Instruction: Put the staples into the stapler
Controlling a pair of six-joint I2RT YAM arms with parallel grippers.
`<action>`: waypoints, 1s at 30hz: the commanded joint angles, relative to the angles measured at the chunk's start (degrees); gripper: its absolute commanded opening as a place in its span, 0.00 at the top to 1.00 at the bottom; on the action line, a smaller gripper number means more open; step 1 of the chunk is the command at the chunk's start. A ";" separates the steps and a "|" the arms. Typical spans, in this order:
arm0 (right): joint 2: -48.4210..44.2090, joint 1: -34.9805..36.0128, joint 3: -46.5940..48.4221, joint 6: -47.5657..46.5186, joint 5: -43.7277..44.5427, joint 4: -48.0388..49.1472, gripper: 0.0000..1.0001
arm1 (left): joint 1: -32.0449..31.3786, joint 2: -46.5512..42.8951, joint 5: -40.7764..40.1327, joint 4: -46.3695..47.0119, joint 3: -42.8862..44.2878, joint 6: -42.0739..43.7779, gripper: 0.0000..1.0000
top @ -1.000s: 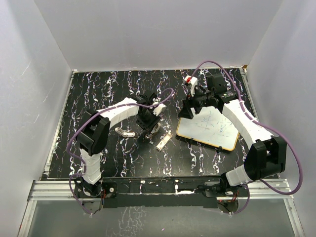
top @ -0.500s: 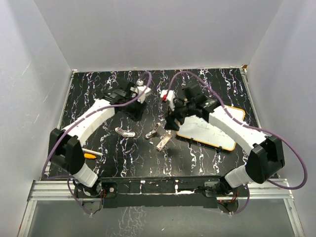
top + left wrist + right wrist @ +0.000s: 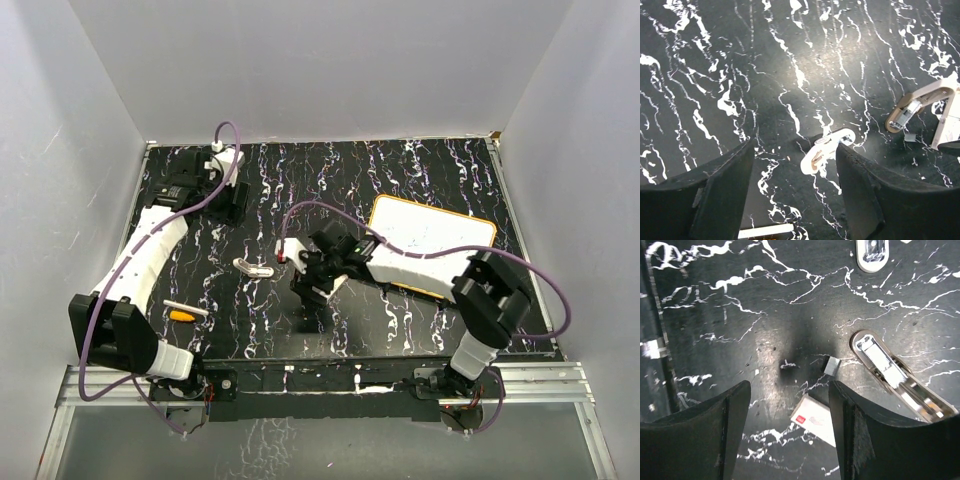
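My right gripper (image 3: pixel 306 282) (image 3: pixel 789 390) is open and hangs low over the table centre. In the right wrist view the staples box (image 3: pixel 815 419), cream-white with a red label, lies between its fingers, close to the right finger (image 3: pixel 852 430). A small grey staple strip (image 3: pixel 832 365) lies just beyond the box. An open metal stapler (image 3: pixel 895 376) lies to the right of it, and a second white stapler (image 3: pixel 871 250) (image 3: pixel 253 267) lies farther off. My left gripper (image 3: pixel 230 203) (image 3: pixel 795 150) is open and empty at the back left; its view shows the white stapler (image 3: pixel 827 150) and the open stapler (image 3: pixel 904 113).
A whiteboard with an orange rim (image 3: pixel 432 240) lies at the right, partly under my right arm. A thin white pen (image 3: pixel 186 308) and an orange cap (image 3: pixel 181 316) lie at the front left. White walls enclose the black marbled table (image 3: pixel 400 180).
My left arm has swung from the centre to the back left. My right arm has moved from the back right to the centre, over the staples box and the open stapler.
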 commanded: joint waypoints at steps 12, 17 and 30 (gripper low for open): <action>9.11 2.49 4.09 6.47 14.11 6.91 0.35 | 4.14 -5.26 -3.61 0.75 -0.04 -2.54 0.11; 11.31 2.47 5.53 7.26 14.43 5.43 0.38 | 4.14 -5.95 -3.76 1.06 -0.04 -2.21 0.11; 13.27 2.47 5.89 7.91 14.14 4.62 0.52 | 4.14 -6.34 -3.11 1.67 -1.46 -1.79 0.11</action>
